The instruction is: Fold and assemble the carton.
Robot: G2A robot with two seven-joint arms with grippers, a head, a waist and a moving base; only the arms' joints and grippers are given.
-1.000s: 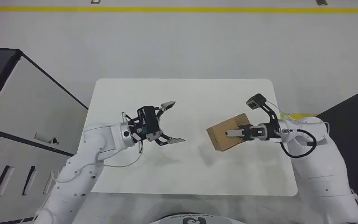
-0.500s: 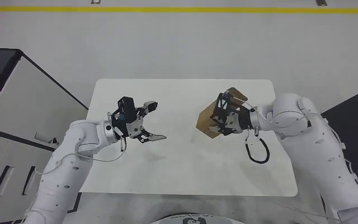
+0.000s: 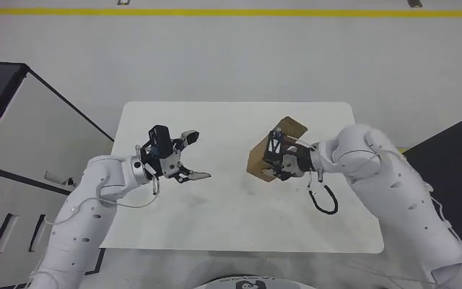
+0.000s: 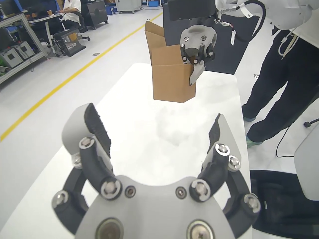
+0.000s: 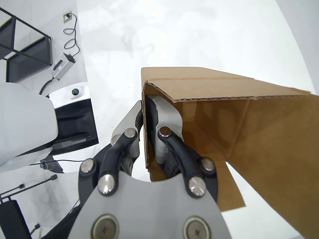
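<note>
Top view: hiding the gripped wall of the brown corrugated-cardboard carton [image 3: 257,163] beneath the right wrist. Holding that carton tilted over the right half of the white round-cornered surface [image 3: 216,217], one flap sticking out toward the far edge. Spreading the left jaws wide over the left half, gripping nothing, well apart from the carton and pointing toward it.

Left wrist view: looking across the surface [image 4: 149,135] at the carton [image 4: 169,85], open end up with flaps standing, apparently hanging just clear of the surface. Laying one grey finger [image 4: 195,73] of the right jaws down the outside of the carton's corner wall, concealing its partner inside the box. Gaping the left fingers [image 4: 97,128] wide in the foreground, touching nothing.

Right wrist view: pinching the thin wall of the carton [image 5: 261,130] edge-on between two fingers [image 5: 129,123], one outside and one inside, right jaws clamped on that wall with only the cardboard between. Losing the carton's far side past the frame edge and burying the pad tips behind the cut corrugated rim. Hanging above the surface [image 5: 174,26].
</note>
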